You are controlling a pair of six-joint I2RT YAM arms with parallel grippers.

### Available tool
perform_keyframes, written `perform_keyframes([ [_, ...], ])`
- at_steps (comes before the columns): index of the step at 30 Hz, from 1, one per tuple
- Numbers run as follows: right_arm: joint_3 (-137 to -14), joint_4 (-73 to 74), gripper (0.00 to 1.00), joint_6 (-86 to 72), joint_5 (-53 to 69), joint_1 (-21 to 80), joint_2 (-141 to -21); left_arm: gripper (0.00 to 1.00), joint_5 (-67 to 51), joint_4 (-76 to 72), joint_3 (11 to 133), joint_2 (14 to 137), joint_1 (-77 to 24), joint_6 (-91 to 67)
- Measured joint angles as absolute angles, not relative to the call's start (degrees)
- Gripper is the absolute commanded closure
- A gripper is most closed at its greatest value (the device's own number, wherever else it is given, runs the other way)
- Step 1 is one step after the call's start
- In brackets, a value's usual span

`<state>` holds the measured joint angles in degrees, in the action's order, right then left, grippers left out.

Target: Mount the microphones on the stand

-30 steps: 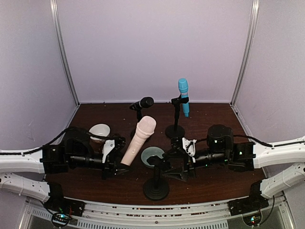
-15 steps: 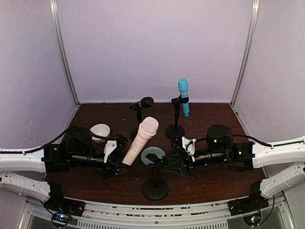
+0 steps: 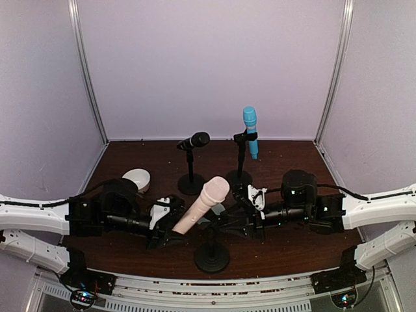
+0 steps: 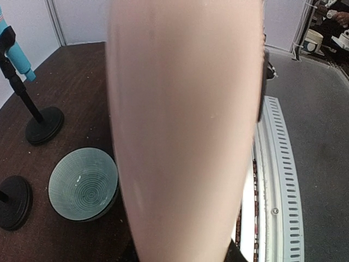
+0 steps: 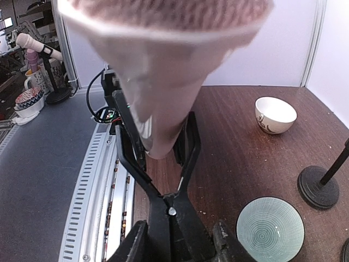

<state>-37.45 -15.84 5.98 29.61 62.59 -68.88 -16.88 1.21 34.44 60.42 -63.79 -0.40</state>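
The pale pink-beige microphone [image 3: 203, 205] tilts up to the right, with my left gripper [image 3: 167, 225] shut on its lower body. It fills the left wrist view [image 4: 185, 131] and hides the fingers there. Its narrow end [image 5: 163, 120] is not yet between the spread prongs of the near stand's black clip [image 5: 188, 144]. My right gripper [image 5: 177, 240] is shut on that clip's handles, above the stand's round base [image 3: 212, 259]. The black microphone [image 3: 194, 140] and the light blue microphone [image 3: 249, 130] sit clipped on two stands farther back.
A teal ribbed bowl [image 5: 271, 229] lies just behind the near stand, also in the left wrist view [image 4: 83, 184]. A white bowl [image 3: 136, 179] stands at the left. The two rear stands have round bases [image 4: 44, 124], [image 4: 13, 202]. The table's railed front edge [image 4: 278, 164] is close.
My left arm has carried the pink-beige microphone right, over the near stand. My right gripper has closed on the clip, and its prongs now stand spread and empty.
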Motion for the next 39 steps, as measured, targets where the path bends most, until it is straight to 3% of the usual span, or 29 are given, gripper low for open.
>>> perform_keyframes([
  [15, -37.45, -19.94, 0.95, 1.41, 29.56, 62.26, -70.98, 1.00, -11.00, 1.50, 36.99, 65.65, -66.52, -0.30],
  [21, -37.30, -21.37, 0.91, -0.84, 29.17, 62.00, -71.53, 1.00, -9.50, 1.23, 38.44, 68.31, -66.96, -0.78],
  [26, -37.01, -22.06, 0.72, -2.04, 28.64, 61.93, -71.57, 1.00, -8.71, 1.37, 38.83, 68.66, -66.96, -1.13],
  [31, -37.01, -22.00, 0.41, -2.81, 28.53, 61.95, -71.57, 1.00, -8.58, 1.34, 38.83, 68.66, -66.96, -1.41],
  [34, -37.01, -21.91, 0.29, -3.33, 27.97, 62.08, -71.35, 0.88, -8.45, 1.13, 38.83, 68.66, -66.98, -1.63],
  [39, -36.82, -19.49, 0.22, -3.46, 26.15, 62.50, -69.63, 0.51, -7.73, 1.02, 38.92, 68.84, -67.46, -1.93],
])
